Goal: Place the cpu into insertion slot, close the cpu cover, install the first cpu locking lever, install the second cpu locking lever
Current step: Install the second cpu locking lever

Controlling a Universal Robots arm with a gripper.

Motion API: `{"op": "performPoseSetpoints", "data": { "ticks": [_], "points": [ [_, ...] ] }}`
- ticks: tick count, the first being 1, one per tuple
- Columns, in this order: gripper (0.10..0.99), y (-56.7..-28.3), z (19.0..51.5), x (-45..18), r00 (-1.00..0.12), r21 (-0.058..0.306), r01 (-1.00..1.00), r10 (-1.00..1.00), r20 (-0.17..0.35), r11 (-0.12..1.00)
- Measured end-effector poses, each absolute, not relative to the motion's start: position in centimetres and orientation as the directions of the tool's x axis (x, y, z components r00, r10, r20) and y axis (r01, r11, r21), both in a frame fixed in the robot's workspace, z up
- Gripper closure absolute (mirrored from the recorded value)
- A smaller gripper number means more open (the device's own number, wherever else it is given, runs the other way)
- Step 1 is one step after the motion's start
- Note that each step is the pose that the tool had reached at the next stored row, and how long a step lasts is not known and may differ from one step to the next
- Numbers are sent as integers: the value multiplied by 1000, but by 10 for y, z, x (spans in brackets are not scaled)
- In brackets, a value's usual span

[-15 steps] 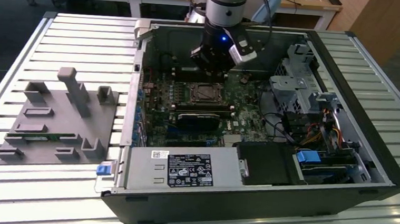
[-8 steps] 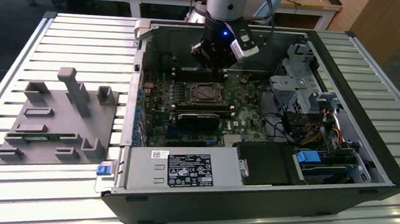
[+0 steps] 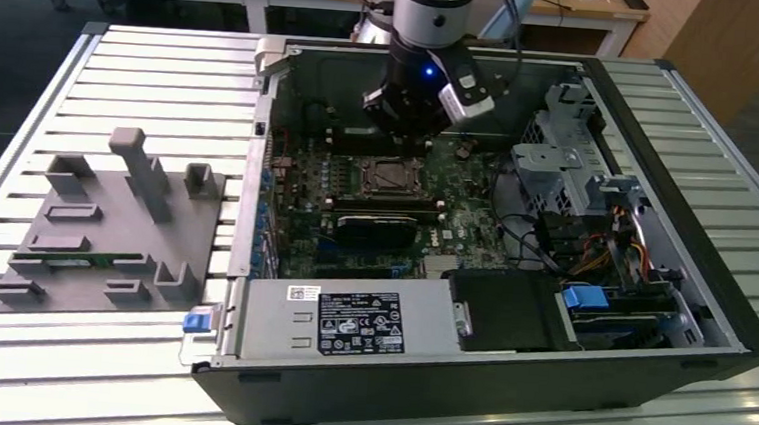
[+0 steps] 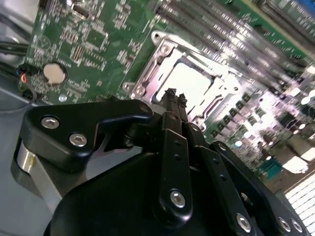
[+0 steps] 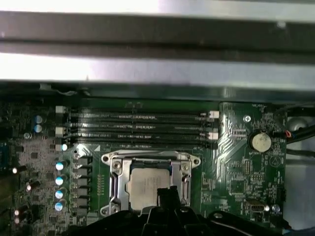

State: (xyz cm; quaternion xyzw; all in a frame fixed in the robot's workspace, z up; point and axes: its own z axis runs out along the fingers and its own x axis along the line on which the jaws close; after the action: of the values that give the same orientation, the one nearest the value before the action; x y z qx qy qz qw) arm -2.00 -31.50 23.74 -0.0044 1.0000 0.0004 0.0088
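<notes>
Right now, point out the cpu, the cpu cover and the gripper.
cpu [image 5: 145, 186]: first wrist view, its pale metal face.
cpu cover [image 5: 116, 183]: first wrist view, frame's side bar.
gripper [image 4: 173, 95]: second wrist view, fingertips.

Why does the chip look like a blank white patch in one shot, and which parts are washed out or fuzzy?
In the second wrist view, glare whitens the cpu, and the nearby black hand looks soft. In the first wrist view the chip shows grey, but a bright band above the board is washed out. The exterior view is evenly lit.
</notes>
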Motion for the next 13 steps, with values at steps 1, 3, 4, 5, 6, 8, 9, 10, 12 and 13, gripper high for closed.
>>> {"op": "performPoseSetpoints", "data": {
  "ticks": [1, 3, 4, 5, 6, 8, 9, 10, 12, 13],
  "points": [
    [969, -318, 237, -20, -1000, 1, -9, -9, -18, 1000],
    [969, -323, 237, -20, -1000, 1, -9, -9, -18, 1000],
    [969, -326, 237, -20, -1000, 1, -9, -9, -18, 1000],
    [969, -329, 237, -20, -1000, 1, -9, -9, -18, 1000],
    [969, -332, 237, -20, -1000, 2, -9, -9, -18, 1000],
    [969, -335, 237, -20, -1000, 14, -9, -9, -17, 1000],
    [969, -337, 237, -20, -1000, 26, -9, -8, -16, 1000],
    [969, -338, 237, -20, -1000, 40, -9, -8, -16, 999],
    [969, -341, 237, -20, -1000, 61, -9, -8, -16, 998],
    [969, -343, 237, -20, -1000, 70, -9, -8, -16, 998]
  ]
}}
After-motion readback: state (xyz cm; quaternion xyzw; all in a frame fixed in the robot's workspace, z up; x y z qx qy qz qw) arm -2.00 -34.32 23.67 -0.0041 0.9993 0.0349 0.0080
